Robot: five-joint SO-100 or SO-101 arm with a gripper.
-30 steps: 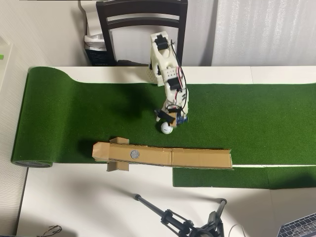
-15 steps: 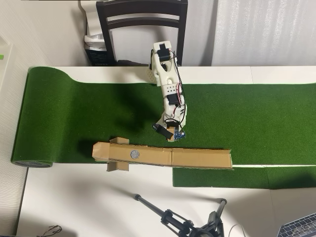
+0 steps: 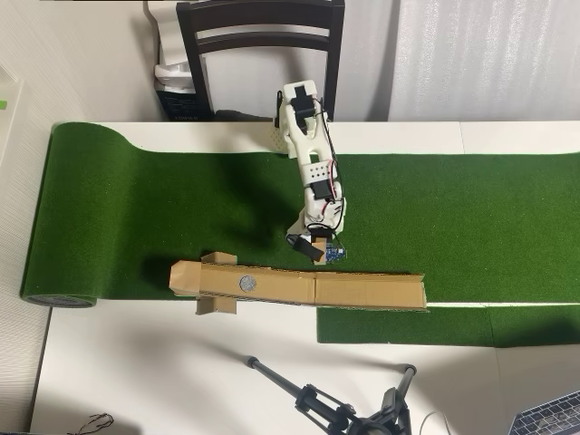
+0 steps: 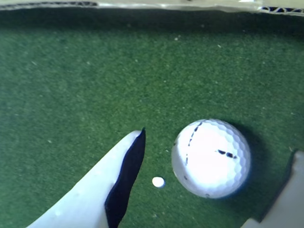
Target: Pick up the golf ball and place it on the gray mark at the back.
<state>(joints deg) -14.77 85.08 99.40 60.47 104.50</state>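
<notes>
On the green turf (image 4: 71, 80), in your wrist view, the golf ball (image 4: 211, 157) sits low and right of centre: a white dimpled sphere with a few short dark marks on its skin, bright on top and casting a soft shadow to its right. You can see a tiny white dot (image 4: 158, 181) lying flat on the turf just beside the ball's lower left.

Your gripper (image 4: 216, 183) stands wide apart. One white finger with a dark inner face (image 4: 126, 175) rises from the bottom edge to the left of the ball, and the edge of the other finger (image 4: 292, 190) shows at the bottom right corner. Neither finger touches the ball; green shows between each finger and it, so you have hold of nothing.

The ball rests on the turf between the two fingers, slightly nearer the left one in this view, level with the tip of the left finger.

In your overhead view the arm (image 3: 310, 172) reaches down toward the cardboard strip (image 3: 362, 290), and the gripper (image 3: 313, 246) hangs just short of that strip's near edge. The ball is hidden under it there. The gray mark (image 3: 246, 283) lies on the cardboard, left of the gripper and well apart from it.
</notes>
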